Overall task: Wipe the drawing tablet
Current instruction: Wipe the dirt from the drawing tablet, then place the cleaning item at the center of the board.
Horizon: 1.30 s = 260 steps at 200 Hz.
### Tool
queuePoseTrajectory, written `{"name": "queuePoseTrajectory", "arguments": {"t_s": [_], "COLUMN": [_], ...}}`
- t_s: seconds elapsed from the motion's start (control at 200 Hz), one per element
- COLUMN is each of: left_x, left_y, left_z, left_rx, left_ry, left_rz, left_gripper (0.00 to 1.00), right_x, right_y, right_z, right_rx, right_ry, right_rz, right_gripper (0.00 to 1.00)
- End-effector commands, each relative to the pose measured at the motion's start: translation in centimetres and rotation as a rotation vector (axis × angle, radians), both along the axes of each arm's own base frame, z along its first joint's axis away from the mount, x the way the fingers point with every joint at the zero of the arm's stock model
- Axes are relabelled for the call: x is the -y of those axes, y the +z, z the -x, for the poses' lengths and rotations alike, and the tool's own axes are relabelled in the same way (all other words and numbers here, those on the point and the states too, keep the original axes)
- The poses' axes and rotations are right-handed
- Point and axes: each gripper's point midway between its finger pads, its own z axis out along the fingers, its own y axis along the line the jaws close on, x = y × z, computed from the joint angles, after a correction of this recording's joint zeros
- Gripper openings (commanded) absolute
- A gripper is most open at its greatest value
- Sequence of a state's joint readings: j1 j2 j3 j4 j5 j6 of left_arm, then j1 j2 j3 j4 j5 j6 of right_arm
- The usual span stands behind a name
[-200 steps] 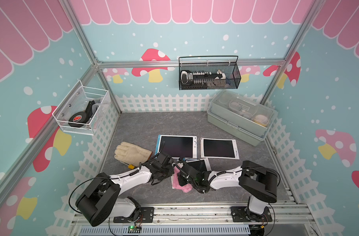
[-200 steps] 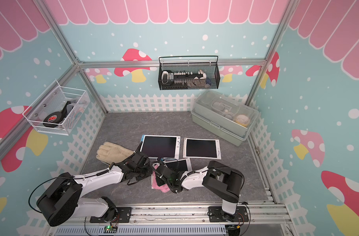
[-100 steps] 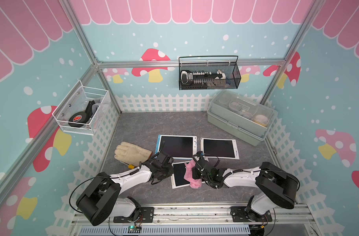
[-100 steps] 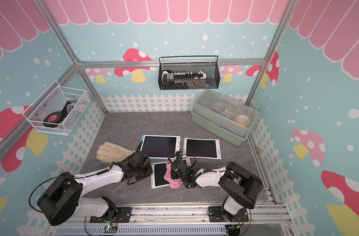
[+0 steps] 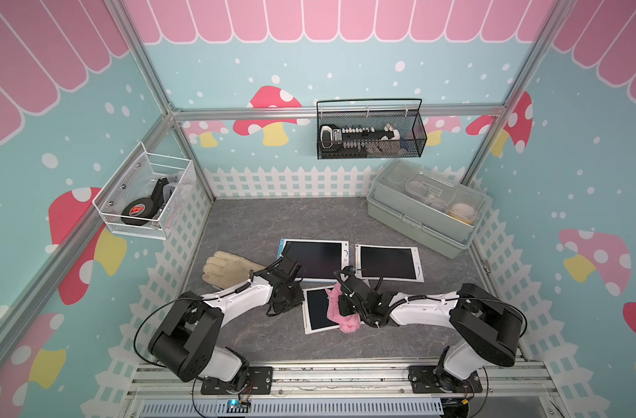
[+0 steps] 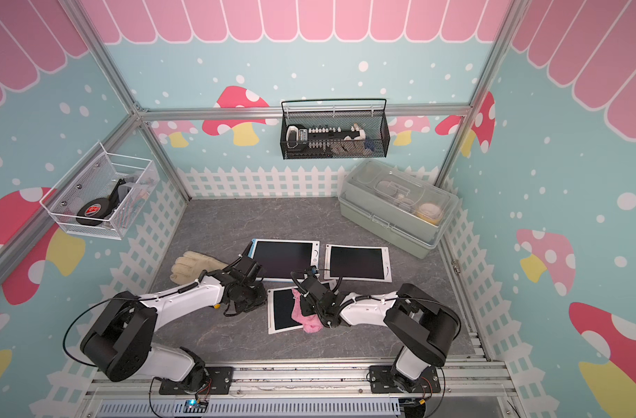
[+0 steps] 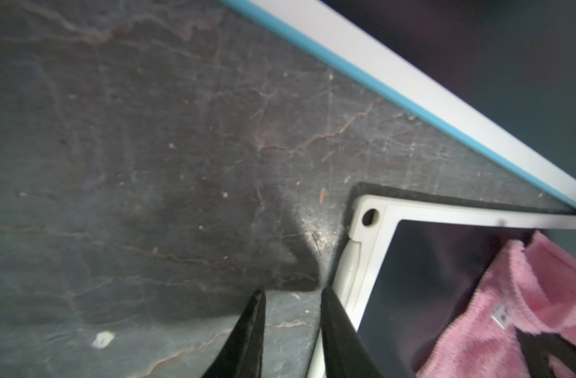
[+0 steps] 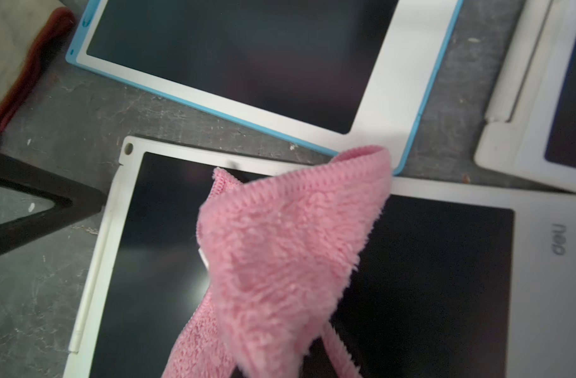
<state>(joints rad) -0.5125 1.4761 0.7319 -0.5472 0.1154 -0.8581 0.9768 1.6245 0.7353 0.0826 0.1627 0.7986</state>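
The left gripper (image 7: 291, 293), claw narrowly parted and empty, sits at nine o'clock of the small drawing tablet (image 5: 318, 307), which lies toward six o'clock on the grey table (image 5: 258, 336). The pink cloth (image 5: 340, 313) covers the tablet's middle, pinched in the closed right gripper (image 5: 345, 302). Wiping looks underway, and the cloth has already been over the bare nine-o'clock half.

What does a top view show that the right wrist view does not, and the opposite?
Only a top view: the full left arm and right arm, the black basket and white basket, the lidded box. Only the right wrist view: the brand letters on the frame of the small tablet, and its corner hole. Both: the pink cloth on the small tablet, the blue-edged tablet, the other white tablet, part of the glove.
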Motion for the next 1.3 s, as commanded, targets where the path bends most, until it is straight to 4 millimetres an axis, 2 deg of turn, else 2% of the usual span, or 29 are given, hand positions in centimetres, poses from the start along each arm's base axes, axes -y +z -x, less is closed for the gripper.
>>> {"name": "queuePoseTrajectory", "arguments": {"t_s": [0.0,0.11,0.17,0.23,0.285,0.405,0.48,0.635,0.725,0.795,0.875,0.941,1.011,1.071,1.146,1.236,1.296], "left_x": [-0.3,-0.6,-0.8,-1.0,-1.1,-1.2,-1.1,-1.1,-1.0,-0.8,-0.3,0.3,1.1,1.7,2.5,3.2,3.5], "left_y": [-1.6,-2.1,-2.3,-2.3,-2.2,-1.9,-2.0,-2.0,-1.6,-0.9,0.3,1.3,2.0,2.3,2.6,2.5,2.3], "left_z": [1.4,1.8,1.9,2.0,1.9,1.9,1.9,1.9,1.8,1.5,1.1,1.0,0.9,1.0,1.0,1.1,1.2], "left_rx": [-0.064,-0.068,-0.074,-0.073,-0.068,-0.066,-0.069,-0.067,-0.056,-0.047,-0.027,-0.018,-0.013,-0.013,-0.01,-0.012,-0.015], "left_ry": [-0.029,-0.026,-0.025,-0.019,-0.016,-0.021,-0.026,-0.027,-0.03,-0.031,-0.021,-0.005,0.008,0.007,0.006,-0.003,-0.006], "left_rz": [-0.013,-0.018,-0.023,-0.025,-0.024,-0.027,-0.024,-0.02,-0.016,-0.005,0.02,0.061,0.107,0.141,0.192,0.235,0.25], "left_gripper": [0.28,0.26,0.25,0.24,0.23,0.22,0.22,0.22,0.22,0.22,0.28,0.35,0.4,0.46,0.51,0.52,0.51], "right_x": [-3.6,-8.2,-10.0,-10.5,-9.6,-4.5,-1.3,2.6,6.0,9.7,15.6,20.6,24.0,25.9,27.8,29.0,29.3], "right_y": [0.8,1.0,0.8,0.2,-0.5,-1.1,0.1,2.8,3.7,4.6,5.1,4.8,4.0,3.2,1.9,0.4,-0.4], "right_z": [0.4,1.7,2.3,2.5,2.2,0.7,0.0,0.0,-0.3,-0.7,-0.7,-0.1,0.4,0.8,1.2,1.4,1.4], "right_rx": [0.017,0.002,-0.022,-0.052,-0.066,-0.072,-0.052,-0.005,0.003,0.014,0.002,-0.053,-0.113,-0.164,-0.24,-0.318,-0.358], "right_ry": [0.08,0.15,0.165,0.15,0.113,-0.002,-0.045,-0.035,-0.1,-0.19,-0.34,-0.47,-0.546,-0.591,-0.643,-0.682,-0.697], "right_rz": [-0.019,-0.069,-0.097,-0.122,-0.112,-0.067,-0.05,0.021,0.053,0.082,0.2,0.286,0.312,0.325,0.341,0.339,0.324], "right_gripper": [0.0,0.0,0.0,0.0,0.0,0.0,0.0,0.0,0.0,0.0,0.0,0.0,0.0,0.0,0.06,0.11,0.18]}}
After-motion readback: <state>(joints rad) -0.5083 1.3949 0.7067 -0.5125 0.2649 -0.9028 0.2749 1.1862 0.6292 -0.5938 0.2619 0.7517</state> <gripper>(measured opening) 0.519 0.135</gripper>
